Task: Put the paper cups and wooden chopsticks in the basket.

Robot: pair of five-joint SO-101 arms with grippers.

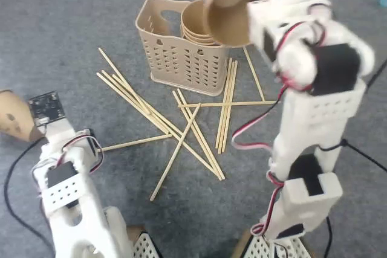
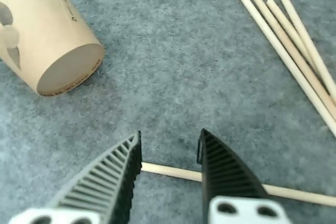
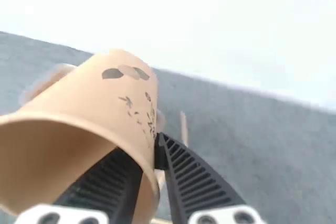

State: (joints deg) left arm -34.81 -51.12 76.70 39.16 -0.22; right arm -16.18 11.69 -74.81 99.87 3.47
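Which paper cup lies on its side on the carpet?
The lone cup near the left hand. The stacked cups stand in the basket; another cup is clamped in the right hand.

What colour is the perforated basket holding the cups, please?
The basket is beige, seen best in the high view.

Nothing is reading clearly as a word or number anywhere. A line of small dark print is running along the bottom rim of the paper cup (image 2: 47,40) lying on its side at the left edge of the grey surface (image 2: 173,77), too small to make out. Dark leaf-like marks and a few tiny characters are showing on the wall of the lifted cup (image 3: 105,108), equally unreadable.
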